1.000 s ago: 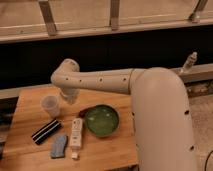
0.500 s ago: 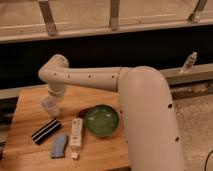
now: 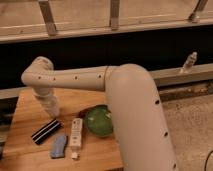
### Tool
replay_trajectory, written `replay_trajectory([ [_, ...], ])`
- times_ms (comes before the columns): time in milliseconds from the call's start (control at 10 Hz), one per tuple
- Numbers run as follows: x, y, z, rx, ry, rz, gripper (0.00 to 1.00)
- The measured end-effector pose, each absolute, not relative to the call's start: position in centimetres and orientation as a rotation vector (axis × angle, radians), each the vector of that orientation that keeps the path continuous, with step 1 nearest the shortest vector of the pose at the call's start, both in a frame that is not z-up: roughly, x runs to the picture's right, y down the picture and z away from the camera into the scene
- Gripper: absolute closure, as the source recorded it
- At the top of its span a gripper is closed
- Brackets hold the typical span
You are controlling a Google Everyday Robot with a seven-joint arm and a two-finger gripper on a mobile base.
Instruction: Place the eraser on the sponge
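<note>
- The eraser (image 3: 46, 131) lies flat on the table (image 3: 22, 150), just beside the sponge (image 3: 59, 146), not on it;
- the gripper (image 3: 51, 109) hangs well above the table, just behind the eraser; whether it is spread or closed, I cannot tell;
- likely best: grip across the eraser's narrow width, keeping off the white bottle.

The worktop (image 3: 30, 150) is pale wood with a matt grain. The arm (image 3: 130, 110) has a smooth cream plastic shell with a soft sheen, dotted with small dark holes. Its claw (image 3: 51, 106), pale and smooth, hangs over the worktop's rear left, just behind the eraser (image 3: 46, 131), which looks matt black with pale stripes. The sponge (image 3: 58, 146) looks soft and dull. The green bowl (image 3: 100, 121) shines faintly. The floor (image 3: 190, 125) looks rough and speckled.
</note>
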State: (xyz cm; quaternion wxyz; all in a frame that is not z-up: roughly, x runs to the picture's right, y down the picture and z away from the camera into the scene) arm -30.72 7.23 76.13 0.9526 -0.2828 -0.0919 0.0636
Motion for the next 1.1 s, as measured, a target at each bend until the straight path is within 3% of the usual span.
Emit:
replay_trajectory([
  [500, -31.0, 8.2, 72.0, -0.564, -0.156, 0.106, 0.24],
  [600, -31.6, 8.8, 70.8, -0.557, -0.164, 0.089, 0.2],
  [1100, -32.1, 9.0, 70.1, -0.553, -0.186, 0.076, 0.2],
])
